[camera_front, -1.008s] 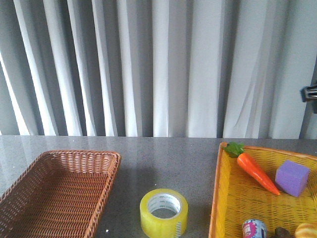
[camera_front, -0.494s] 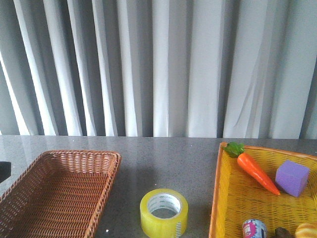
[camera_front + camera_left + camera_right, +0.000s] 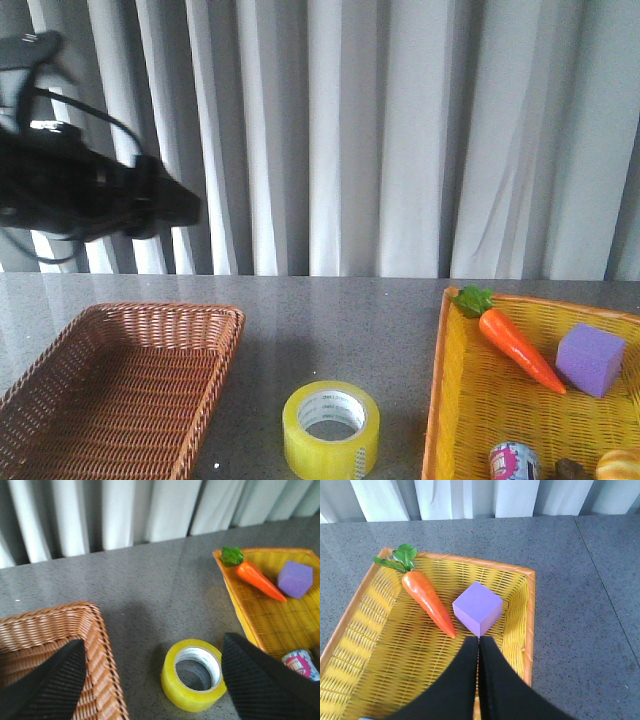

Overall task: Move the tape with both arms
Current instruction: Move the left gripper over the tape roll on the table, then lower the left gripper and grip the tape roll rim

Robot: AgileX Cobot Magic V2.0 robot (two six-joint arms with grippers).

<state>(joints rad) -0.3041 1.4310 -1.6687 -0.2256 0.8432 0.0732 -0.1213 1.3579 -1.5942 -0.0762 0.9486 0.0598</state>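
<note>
On the left, the left arm (image 3: 90, 190) is high in the air above the brown wicker basket (image 3: 110, 390), dark and blurred against the grey curtain (image 3: 400, 140). Its tool (image 3: 150, 680) is spread wide open and holds nothing; in the left wrist view the two ribbed black fingers (image 3: 50, 682) stand far apart, one over the rim of the brown basket and the other toward the yellow basket (image 3: 270, 610), with the tape between them, lower down. The fingers touch nothing.

The tape (image 3: 331, 429) lies flat on the grey worktop (image 3: 340, 320), hole up, between the two baskets and apart from both. It is a yellow roll with a white core.

On the right, the yellow basket (image 3: 445, 400) holds a carrot (image 3: 515, 345), a purple cube (image 3: 589, 359) and a small printed can (image 3: 513, 463) at its near end. The right tool (image 3: 478, 645) shows only in the right wrist view: its two black fingers (image 3: 465, 680) are pressed together with nothing between them, above the yellow basket, their tips high above the purple cube (image 3: 477, 608) and the carrot (image 3: 427, 600). They do not touch the cube.
</note>
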